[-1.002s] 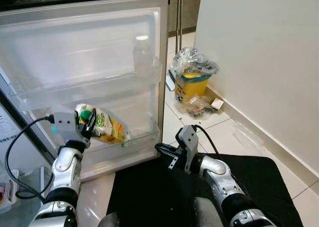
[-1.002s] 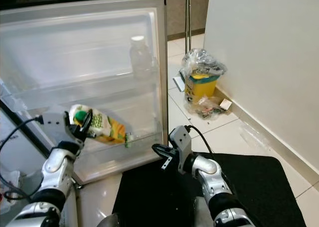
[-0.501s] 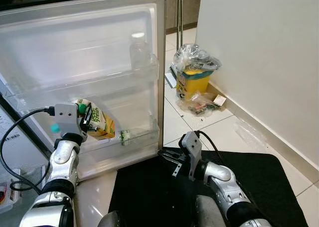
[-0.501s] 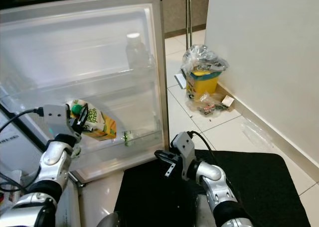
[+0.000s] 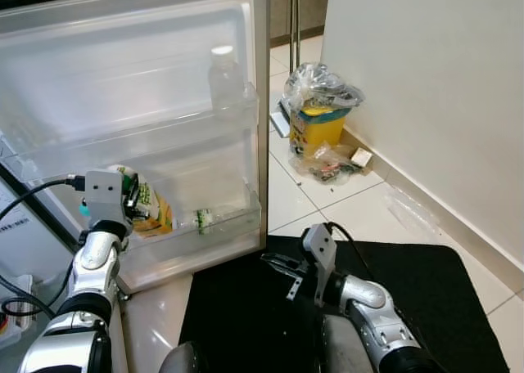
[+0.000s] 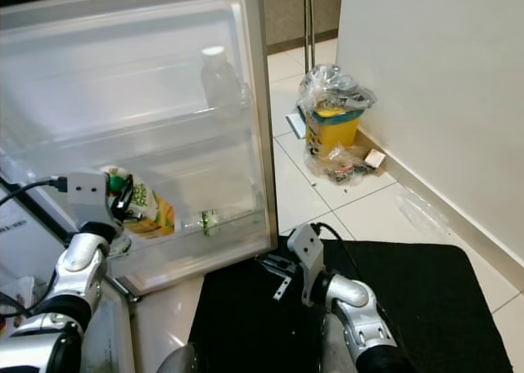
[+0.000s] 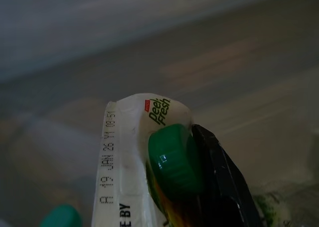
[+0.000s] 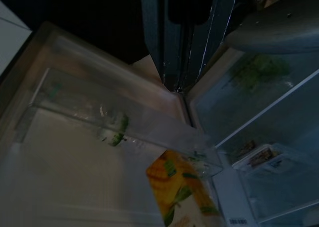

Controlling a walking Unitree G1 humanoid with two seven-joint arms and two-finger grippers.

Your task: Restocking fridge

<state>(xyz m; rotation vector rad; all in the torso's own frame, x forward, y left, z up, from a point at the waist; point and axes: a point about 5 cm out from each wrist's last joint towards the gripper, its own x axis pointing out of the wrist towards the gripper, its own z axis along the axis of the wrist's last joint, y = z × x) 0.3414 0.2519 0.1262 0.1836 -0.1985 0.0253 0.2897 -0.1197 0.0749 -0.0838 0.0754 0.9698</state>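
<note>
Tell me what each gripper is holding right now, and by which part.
The left gripper holds the juice carton at its top, fingers beside the green cap, over the lower door shelf. The right gripper holds nothing.

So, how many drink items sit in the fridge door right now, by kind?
Juice cartons: 1, the carton in the lower shelf, left gripper at its cap.
Clear bottles: 3, the upright bottle on the upper shelf, the lying bottle on the lower and the teal-capped bottle beside the carton.
Total: 4.
</note>
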